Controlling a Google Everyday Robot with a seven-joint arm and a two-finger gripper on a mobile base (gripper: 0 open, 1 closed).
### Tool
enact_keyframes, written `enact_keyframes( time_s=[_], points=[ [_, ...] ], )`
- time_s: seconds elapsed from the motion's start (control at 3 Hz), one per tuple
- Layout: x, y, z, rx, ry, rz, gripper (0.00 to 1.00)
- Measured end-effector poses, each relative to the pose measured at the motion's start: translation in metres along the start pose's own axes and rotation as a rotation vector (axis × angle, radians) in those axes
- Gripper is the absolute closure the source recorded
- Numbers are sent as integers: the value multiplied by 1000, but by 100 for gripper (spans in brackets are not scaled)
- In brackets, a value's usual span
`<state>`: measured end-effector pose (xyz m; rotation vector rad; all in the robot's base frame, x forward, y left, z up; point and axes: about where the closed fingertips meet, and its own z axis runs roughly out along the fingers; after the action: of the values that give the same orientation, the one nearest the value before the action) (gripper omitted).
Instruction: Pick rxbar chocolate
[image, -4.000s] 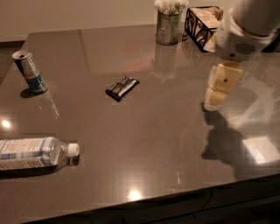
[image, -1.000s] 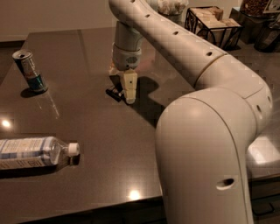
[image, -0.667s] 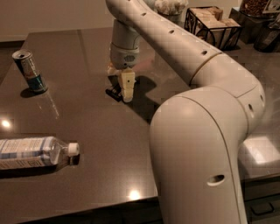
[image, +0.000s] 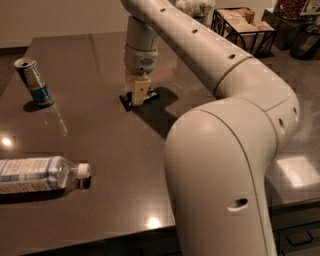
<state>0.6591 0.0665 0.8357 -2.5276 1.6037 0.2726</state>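
Note:
The rxbar chocolate (image: 129, 100) is a small flat black bar lying on the dark table (image: 100, 165) near its middle. My gripper (image: 138, 95) hangs from the long white arm and points straight down onto the bar, its cream fingers (image: 140, 90) covering the bar's middle. Only the bar's two ends show on either side of the fingers.
A blue and silver can (image: 34, 81) stands at the left. A clear water bottle (image: 40, 173) lies on its side at the front left. A black wire basket (image: 245, 27) and a container stand at the back right. My arm's large white elbow fills the right foreground.
The gripper has come down lower over the bar and the arm has swung closer to the camera. The bar has shifted slightly; the can and bottle have not moved.

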Motion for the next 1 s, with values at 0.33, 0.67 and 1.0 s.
enact_keyframes(
  time_s=[0.33,0.67,1.0],
  points=[
    [0,0,-2,0,0,1,99],
    [0,0,-2,0,0,1,100],
    [-17,7,-49,93,-41,-6,100]
  ],
)
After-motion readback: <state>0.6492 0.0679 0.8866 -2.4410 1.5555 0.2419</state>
